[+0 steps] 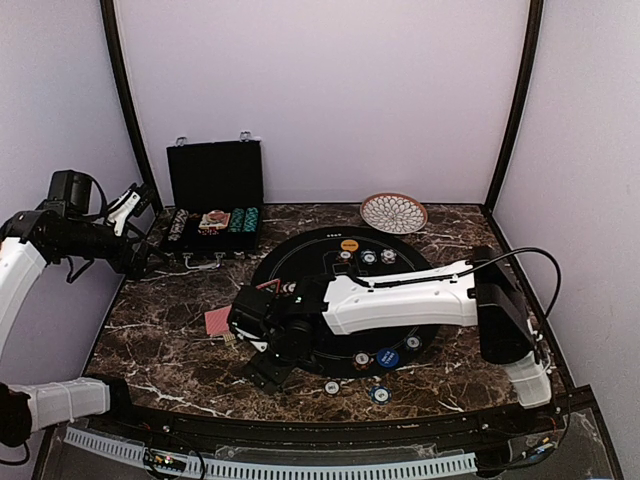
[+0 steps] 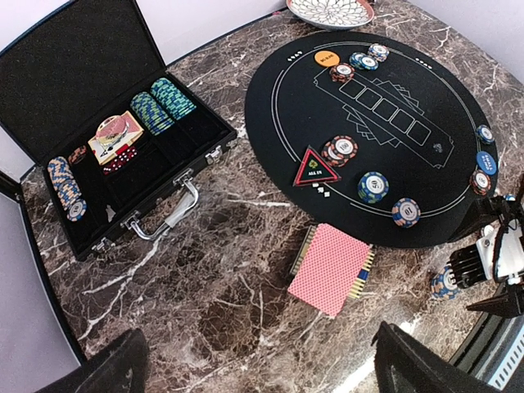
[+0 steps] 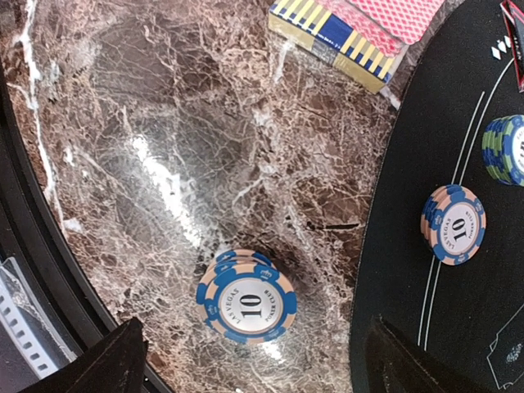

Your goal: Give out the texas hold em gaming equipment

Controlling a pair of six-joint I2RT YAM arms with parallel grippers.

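Roughly midway: chips (image 2: 374,187), markers (image 2: 316,168) dealt round mat (image 2: 286,98); card deck (image 2: 332,266) at mat's 9 o'clock; case (image 2: 82,57) holds spare stacks (image 2: 164,102). Left pincer (image 2: 262,336), right pincer (image 3: 256,344) both released.

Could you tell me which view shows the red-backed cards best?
The left wrist view: the red-backed cards lie whole and clear. The top external view shows them small; the right wrist view crops them at its top edge.

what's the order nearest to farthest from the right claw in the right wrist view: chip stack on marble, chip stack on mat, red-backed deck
From the right claw:
1. the blue-and-peach "10" poker chip stack on the marble tabletop, just in front, centred.
2. the matching "10" chip stack on the black mat, to the right.
3. the red-backed card deck, at the top edge.
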